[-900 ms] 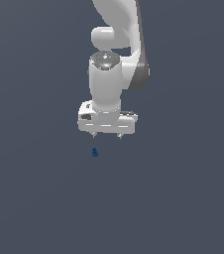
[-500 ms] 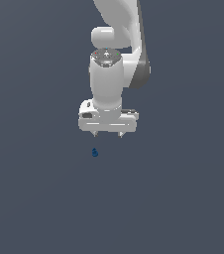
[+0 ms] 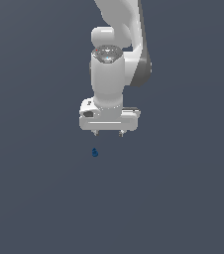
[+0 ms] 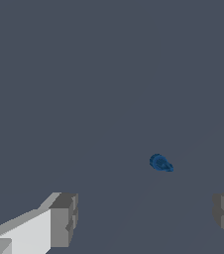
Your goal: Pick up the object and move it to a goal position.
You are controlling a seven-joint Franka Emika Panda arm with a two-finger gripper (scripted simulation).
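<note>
White claw [image 3: 108, 133] pointing down, jaws spread wide, nothing between them. Small dark blue object [image 3: 94, 152] with knob on top, resting on the plain grey counter [image 3: 183, 198], apart from the fingertips [image 4: 63, 220]; in the wrist view, object [image 4: 160, 162] free of both fingers.

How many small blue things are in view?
1. The blue blob lies alone on the grey floor, just beyond the open hand, apart from it. None seems hidden.
</note>
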